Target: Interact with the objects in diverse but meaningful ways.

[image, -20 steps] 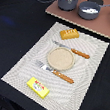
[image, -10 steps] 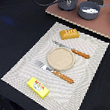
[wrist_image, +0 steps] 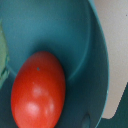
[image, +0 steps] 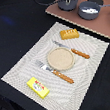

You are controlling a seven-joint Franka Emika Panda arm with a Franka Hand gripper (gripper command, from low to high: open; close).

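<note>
On a pale placemat (image: 86, 71), a beige plate (image: 59, 58) sits between a knife (image: 74, 51) and a fork (image: 56, 73), both orange-handled.

An orange bread loaf (image: 69, 34) lies beyond the plate, a yellow packet (image: 38, 88) at the mat's near edge. The wrist view shows a red tomato (wrist_image: 38, 91) resting inside a grey pot (wrist_image: 95, 60). The gripper's opening cannot be told.

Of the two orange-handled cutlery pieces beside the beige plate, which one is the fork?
The fork is the piece on the plate's side facing the yellow packet, with visible prongs. The other piece lies toward the bread loaf.
</note>
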